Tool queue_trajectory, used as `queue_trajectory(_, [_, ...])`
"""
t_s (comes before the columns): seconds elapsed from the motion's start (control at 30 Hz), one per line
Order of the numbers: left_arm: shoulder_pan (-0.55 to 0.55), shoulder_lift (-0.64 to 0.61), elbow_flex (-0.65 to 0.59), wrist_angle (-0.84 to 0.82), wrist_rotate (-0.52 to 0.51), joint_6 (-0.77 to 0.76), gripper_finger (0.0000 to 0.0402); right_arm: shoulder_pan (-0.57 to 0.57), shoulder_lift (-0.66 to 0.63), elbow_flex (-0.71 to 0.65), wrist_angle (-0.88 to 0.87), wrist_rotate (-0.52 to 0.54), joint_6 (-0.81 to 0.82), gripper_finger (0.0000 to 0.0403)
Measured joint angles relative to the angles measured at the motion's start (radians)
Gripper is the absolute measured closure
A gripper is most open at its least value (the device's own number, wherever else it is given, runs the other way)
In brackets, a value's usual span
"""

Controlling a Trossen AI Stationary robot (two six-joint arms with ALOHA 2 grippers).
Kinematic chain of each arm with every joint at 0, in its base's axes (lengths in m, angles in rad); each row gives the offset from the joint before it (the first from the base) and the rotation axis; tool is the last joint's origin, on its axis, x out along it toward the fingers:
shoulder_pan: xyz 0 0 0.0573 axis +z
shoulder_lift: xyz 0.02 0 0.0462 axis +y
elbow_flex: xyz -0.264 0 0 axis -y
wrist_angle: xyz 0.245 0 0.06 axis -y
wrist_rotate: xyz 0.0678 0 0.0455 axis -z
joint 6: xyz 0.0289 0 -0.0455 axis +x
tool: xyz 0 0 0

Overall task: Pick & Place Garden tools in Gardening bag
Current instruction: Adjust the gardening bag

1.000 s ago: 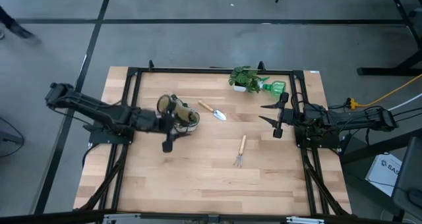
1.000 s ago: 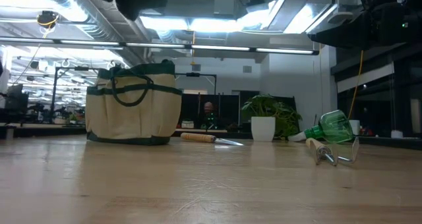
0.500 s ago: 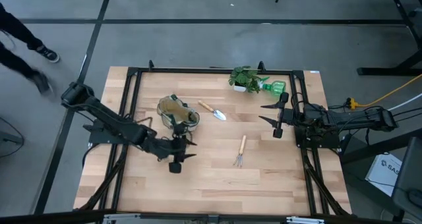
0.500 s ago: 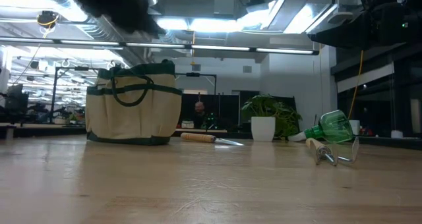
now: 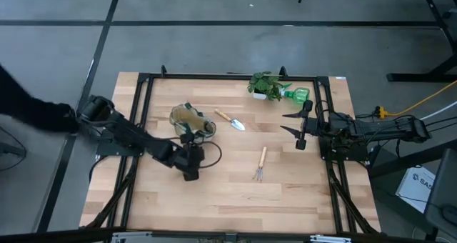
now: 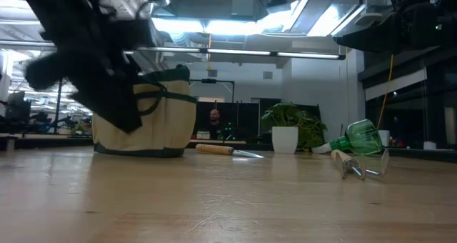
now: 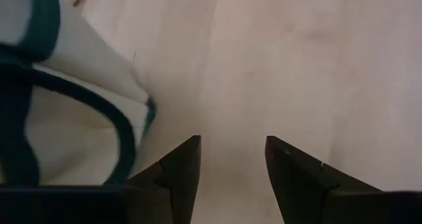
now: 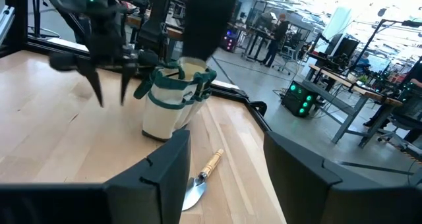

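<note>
Light wooden desk (image 5: 235, 193) with a black metal frame (image 5: 228, 76) along its edges, standing on a grey concrete floor (image 5: 214, 43) crossed by dark lines. A yellow cable (image 5: 421, 100) runs over the floor beside the desk. Beyond the desk, an open workshop: long ceiling lights (image 6: 235, 53) and exposed ducts overhead, workbenches (image 8: 336, 89) with equipment, and a person (image 8: 282, 28) standing far back.

Cloth bag (image 5: 191, 119) (matt), wood table (image 5: 235, 193)

Left tool (image 5: 191, 159) just beside the gardening bag (image 5: 191, 121), trowel (image 5: 230, 120) nearby.
</note>
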Motion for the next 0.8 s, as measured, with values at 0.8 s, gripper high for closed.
queue_trajectory(0.8, [0.455, 0.068, -0.001, 0.274, -0.161, 0.211, 0.0244, 0.000, 0.000, 0.000, 0.000, 0.000, 0.000, 0.0208])
